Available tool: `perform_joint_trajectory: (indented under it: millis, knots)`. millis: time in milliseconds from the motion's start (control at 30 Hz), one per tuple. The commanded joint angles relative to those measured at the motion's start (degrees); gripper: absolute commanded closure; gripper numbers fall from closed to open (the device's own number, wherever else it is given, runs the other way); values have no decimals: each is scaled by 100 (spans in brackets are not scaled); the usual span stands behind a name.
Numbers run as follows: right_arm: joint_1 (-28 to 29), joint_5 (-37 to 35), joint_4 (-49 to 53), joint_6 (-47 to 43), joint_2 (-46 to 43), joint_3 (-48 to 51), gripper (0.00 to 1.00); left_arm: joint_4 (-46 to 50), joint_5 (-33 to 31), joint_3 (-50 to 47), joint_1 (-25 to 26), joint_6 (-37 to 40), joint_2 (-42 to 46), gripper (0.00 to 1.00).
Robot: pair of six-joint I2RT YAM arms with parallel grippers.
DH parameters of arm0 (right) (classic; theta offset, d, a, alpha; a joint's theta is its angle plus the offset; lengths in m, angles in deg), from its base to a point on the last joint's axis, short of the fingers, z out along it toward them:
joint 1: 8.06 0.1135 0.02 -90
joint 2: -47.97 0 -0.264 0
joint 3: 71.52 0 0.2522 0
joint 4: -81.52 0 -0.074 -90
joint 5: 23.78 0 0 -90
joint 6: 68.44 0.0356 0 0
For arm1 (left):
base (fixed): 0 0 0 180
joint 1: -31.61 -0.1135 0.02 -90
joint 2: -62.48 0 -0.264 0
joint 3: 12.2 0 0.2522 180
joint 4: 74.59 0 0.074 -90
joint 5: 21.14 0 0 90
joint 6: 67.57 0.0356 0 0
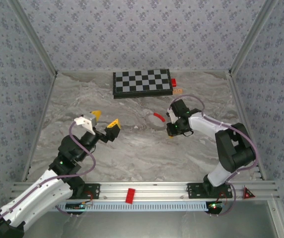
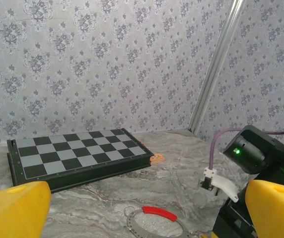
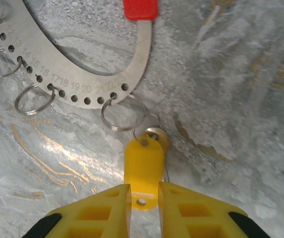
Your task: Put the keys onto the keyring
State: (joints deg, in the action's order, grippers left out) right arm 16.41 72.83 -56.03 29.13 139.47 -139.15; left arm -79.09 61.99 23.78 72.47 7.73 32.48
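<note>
Your right hand (image 3: 144, 192) is opening at the yellow key (image 3: 142, 166), fingers nearly closed, on the desk (image 3: 231, 99) just beside the keyring (image 3: 85, 82); its stamped numbers are reading 19, 20. Your left hand (image 1: 105, 119) is gaping wide, holding nothing.

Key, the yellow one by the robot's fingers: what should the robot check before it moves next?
1. Key hooked on a small ring: ok, it looks threaded.
2. Small ring through a hole in the keyring: ok.
3. Right gripper free of the key: cannot tell; its fingers flank the key's end.
4. Left gripper out of the way: ok, open and apart from the keyring.
5. Keyring flat on the table: ok.
</note>
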Motion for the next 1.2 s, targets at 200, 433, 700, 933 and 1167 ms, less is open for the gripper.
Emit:
perform_joint_trajectory:
  millis: [200,433,700,933,1167]
  knots:
    - [-289,-391,98,597,-1442,643,65,167,-289,173,-52,-162,-188,0]
    - [-883,-651,-913,1017,-3095,1436,46,1773,-1627,986,-378,-918,-1205,0]
    - [-1705,-1515,-2445,891,-4012,2139,0,2677,-2590,1914,-739,-988,-2404,0]
    - [-2135,-2624,-4378,271,-3326,2885,0,2524,-2748,2218,-2045,-160,-3768,0]
    - [-2364,-2849,-6979,-199,-1825,3582,0,1281,-2686,1606,-3324,292,-4950,0]
